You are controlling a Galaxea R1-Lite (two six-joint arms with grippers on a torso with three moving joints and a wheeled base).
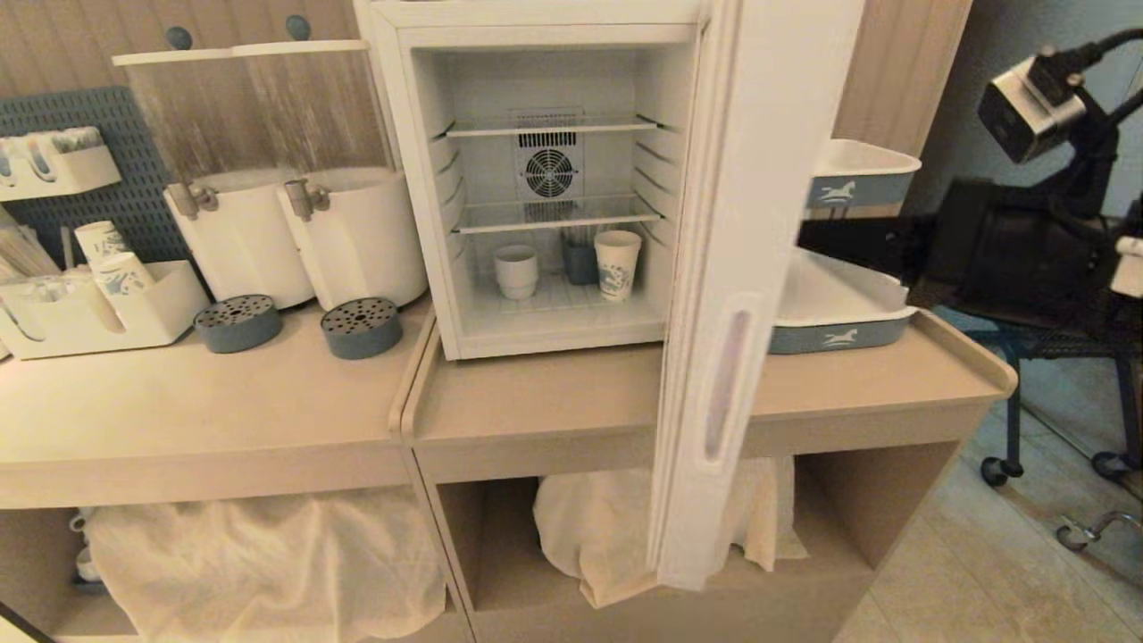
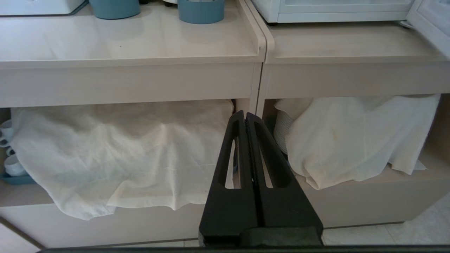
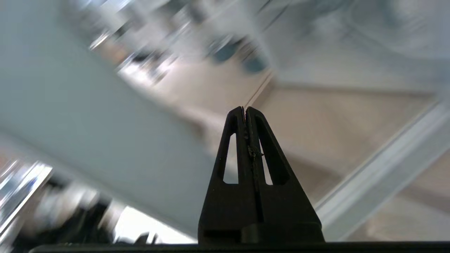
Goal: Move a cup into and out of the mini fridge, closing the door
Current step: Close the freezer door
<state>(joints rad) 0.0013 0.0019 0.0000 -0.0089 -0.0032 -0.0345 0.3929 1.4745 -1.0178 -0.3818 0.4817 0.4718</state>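
Observation:
The mini fridge stands open on the right counter, and its door is swung out towards me, seen edge-on. On the fridge floor under the lowest wire shelf sits the white cup. A blue-patterned paper cup stands to its right and a grey-blue cup behind them. My left gripper is shut and empty, low in front of the counter's lower shelves. My right gripper is shut and empty, pointing across the blurred countertop. Only my right gripper's fingers show in the head view.
Two white drink dispensers and two blue-grey drip trays stand left of the fridge, with a paper-cup holder further left. White bins sit behind the door. Cloth covers the lower shelves. A black arm with a silver box rises at the far right.

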